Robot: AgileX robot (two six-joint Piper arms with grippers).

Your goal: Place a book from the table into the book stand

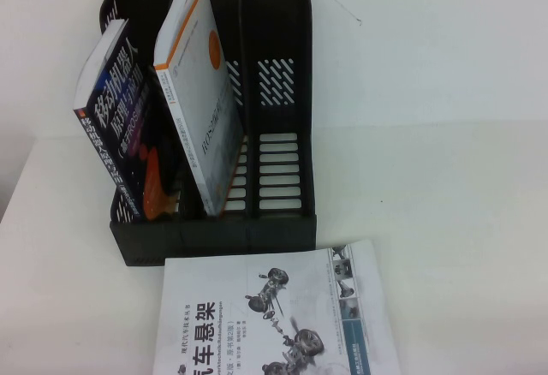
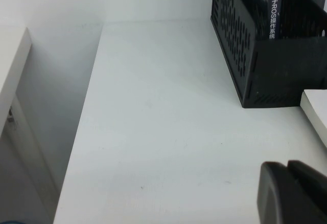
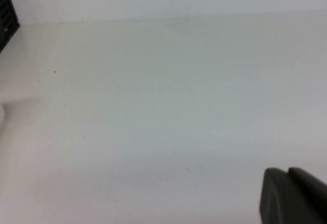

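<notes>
The book [image 1: 274, 315] lies flat on the white table [image 1: 445, 178] at the near edge, white front up with grey suspension parts and a black title. It touches the front of the black book stand [image 1: 223, 242]. The stand's right compartment [image 1: 278, 161] is empty. Neither gripper shows in the high view. In the left wrist view my left gripper [image 2: 287, 170] is shut and empty, low over the table, left of the stand [image 2: 240, 55] and of the book's corner [image 2: 317, 111]. In the right wrist view my right gripper [image 3: 287, 174] is shut and empty over bare table.
A dark book [image 1: 120, 135] leans in the stand's left compartment. A white book with an orange corner [image 1: 201, 110] leans in the middle one. The table's left edge [image 2: 76, 147] drops off beside my left gripper. The stand's edge [image 3: 6, 14] shows in the right wrist view.
</notes>
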